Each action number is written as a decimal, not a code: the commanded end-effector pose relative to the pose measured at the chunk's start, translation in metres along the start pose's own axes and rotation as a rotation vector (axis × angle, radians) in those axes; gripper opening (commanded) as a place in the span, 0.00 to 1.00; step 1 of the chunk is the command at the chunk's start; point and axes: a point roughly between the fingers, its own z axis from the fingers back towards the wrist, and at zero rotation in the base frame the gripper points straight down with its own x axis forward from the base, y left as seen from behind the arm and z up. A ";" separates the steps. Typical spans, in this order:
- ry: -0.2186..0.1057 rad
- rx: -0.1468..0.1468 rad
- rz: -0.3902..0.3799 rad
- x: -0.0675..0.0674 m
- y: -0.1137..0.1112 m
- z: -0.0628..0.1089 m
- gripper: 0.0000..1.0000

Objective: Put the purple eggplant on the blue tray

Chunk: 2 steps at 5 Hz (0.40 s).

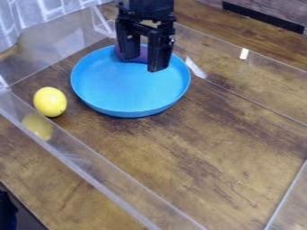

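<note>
The blue tray (118,93), a round shallow dish, lies on the wooden table at the upper left of the view. Only the purple eggplant lies in it, at its far edge. My black gripper (142,63) points straight down over the tray's far rim. Its two fingers stand apart, open, and part of the purple eggplant shows between them. The purple eggplant shows only in part, behind the fingers; the gripper's body covers part of the tray's far edge.
A yellow lemon (49,101) rests on the table just left of the tray. A clear plastic wall (84,166) runs along the near left side and mirrors the lemon. Brown wooden tabletop (204,153) stretches to the right and front.
</note>
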 end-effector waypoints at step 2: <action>-0.074 0.031 0.001 0.026 0.007 0.013 1.00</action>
